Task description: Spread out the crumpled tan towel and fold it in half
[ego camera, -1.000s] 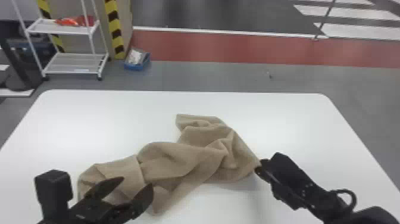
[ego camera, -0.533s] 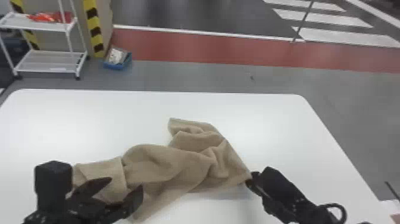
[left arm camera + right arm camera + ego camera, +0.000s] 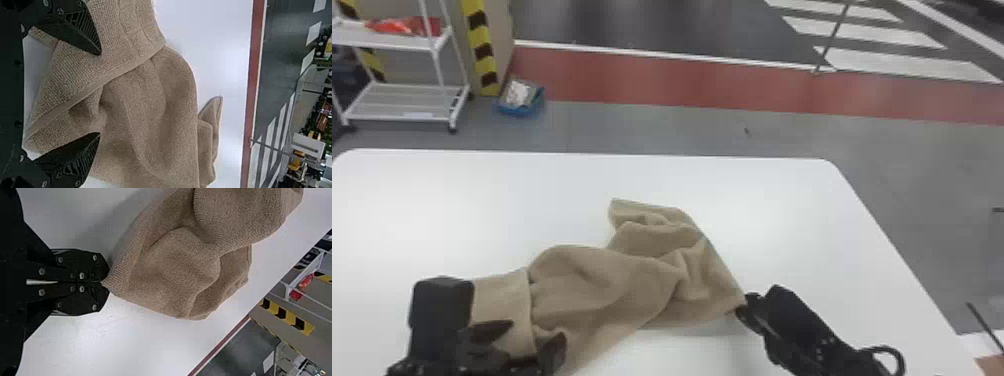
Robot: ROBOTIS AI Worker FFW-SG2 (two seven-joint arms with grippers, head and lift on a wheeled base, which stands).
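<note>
Tan towel [image 3: 612, 285] crumpled, spreading seemingly in hand; right gripper [image 3: 105, 282] clenched on towel corner, left gripper [image 3: 100, 94] agape at towel's left end; next: pinch there, draw taut

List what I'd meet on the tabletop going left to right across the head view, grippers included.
Left gripper, fingers open at the towel's near left part → tan towel, crumpled → right gripper, shut on the towel's right corner.

No readable text, labels, brands, numbers or signs anywhere.
</note>
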